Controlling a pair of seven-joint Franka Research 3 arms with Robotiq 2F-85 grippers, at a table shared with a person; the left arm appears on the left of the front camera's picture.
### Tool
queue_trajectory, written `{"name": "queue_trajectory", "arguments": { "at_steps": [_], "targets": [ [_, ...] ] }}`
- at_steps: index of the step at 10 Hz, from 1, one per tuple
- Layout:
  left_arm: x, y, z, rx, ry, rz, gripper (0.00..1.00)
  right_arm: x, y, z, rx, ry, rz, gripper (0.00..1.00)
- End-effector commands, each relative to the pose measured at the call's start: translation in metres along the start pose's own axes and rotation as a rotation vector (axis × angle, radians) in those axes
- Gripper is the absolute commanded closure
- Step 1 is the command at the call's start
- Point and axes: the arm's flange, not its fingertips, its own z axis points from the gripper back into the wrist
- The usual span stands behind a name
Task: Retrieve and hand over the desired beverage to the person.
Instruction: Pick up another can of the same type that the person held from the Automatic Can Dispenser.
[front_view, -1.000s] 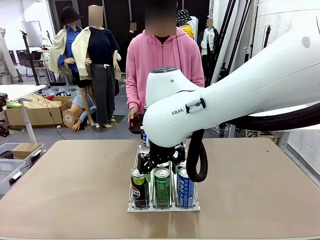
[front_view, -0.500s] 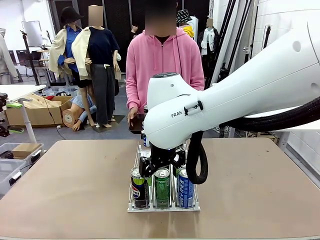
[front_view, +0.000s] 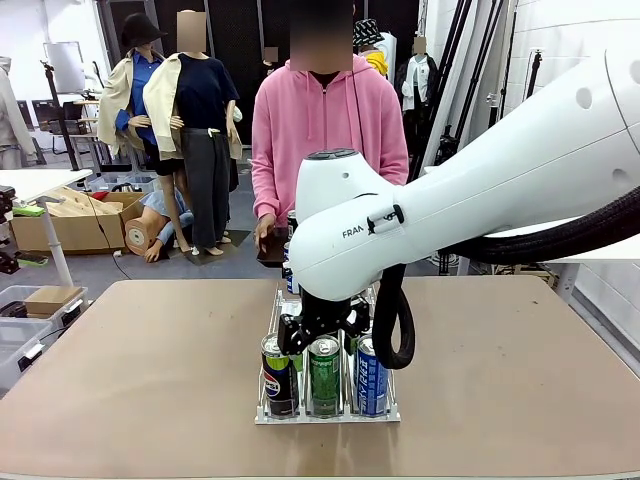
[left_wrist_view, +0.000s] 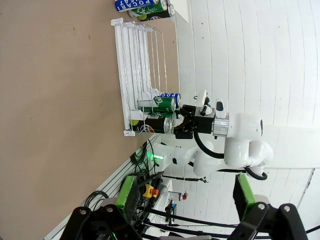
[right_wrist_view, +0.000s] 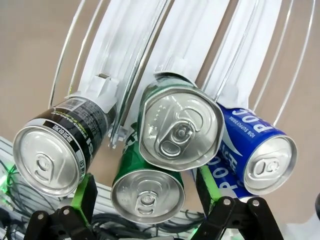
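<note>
The right gripper (front_view: 318, 333) hangs over the near end of the rack (front_view: 330, 415), pointing down, jaws spread wide and closed on nothing. In its wrist view the green pads (right_wrist_view: 82, 196) stand either side of a green can (right_wrist_view: 147, 194), whose top lies between them. Whether a pad touches the can cannot be told. A second green can (right_wrist_view: 180, 129) sits right behind it in the same middle lane, its top overlapping the first. To one side lies a Pepsi can (right_wrist_view: 50, 150), black with a silver top, and to the other a blue can (right_wrist_view: 260, 161).

From the front these cans stand upright, side by side at the rack's near end: Pepsi on the left, green in the middle, blue on the right. Which one is wanted the pictures do not tell, and all of them are in the rack. The rack is white wire and runs lengthwise from the robot's side toward the far side, in the middle of the table (front_view: 150, 380). The right arm comes in from the right, its white bulk crossing in front of the person (front_view: 325, 120).

The left gripper (left_wrist_view: 186, 200) is open too, fingers wide apart with only air between them. It is well apart from the rack and looks across the table at it.

The person, in a pink hoodie, stands at the far side behind the rack. One hand (front_view: 266, 235) is low near its far end, on something dark and too small to make out.
</note>
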Motion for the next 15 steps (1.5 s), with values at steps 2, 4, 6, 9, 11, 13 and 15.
{"name": "queue_trajectory", "arguments": {
  "at_steps": [2, 4, 6, 9, 11, 13, 15],
  "targets": [
    [-0.0034, -0.0014, 0.0001, 0.003, -0.008, 0.000, 0.00, -0.0014, -0.0002, -0.0003, -0.005, 0.010, -0.011, 0.00],
    [-0.0034, -0.0014, 0.0001, 0.003, -0.008, 0.000, 0.00, -0.0014, -0.0002, -0.0003, -0.005, 0.010, -0.011, 0.00],
    [-0.0034, -0.0014, 0.0001, 0.003, -0.008, 0.000, 0.00, -0.0014, -0.0002, -0.0003, -0.005, 0.010, -0.011, 0.00],
    [-0.0034, -0.0014, 0.0001, 0.003, -0.008, 0.000, 0.00, 0.0001, -0.0011, -0.0003, -0.001, 0.003, -0.002, 0.04],
    [-0.0034, -0.0014, 0.0001, 0.003, -0.008, 0.000, 0.00, 0.0044, -0.0022, -0.0026, 0.000, -0.002, -0.020, 0.24],
    [-0.0034, -0.0014, 0.0001, 0.003, -0.008, 0.000, 0.00, 0.0046, -0.0032, -0.0019, -0.022, -0.021, -0.036, 0.56],
    [-0.0034, -0.0014, 0.0001, 0.003, -0.008, 0.000, 0.00, 0.0040, -0.0045, -0.0017, -0.046, -0.043, -0.055, 0.93]
  ]
}}
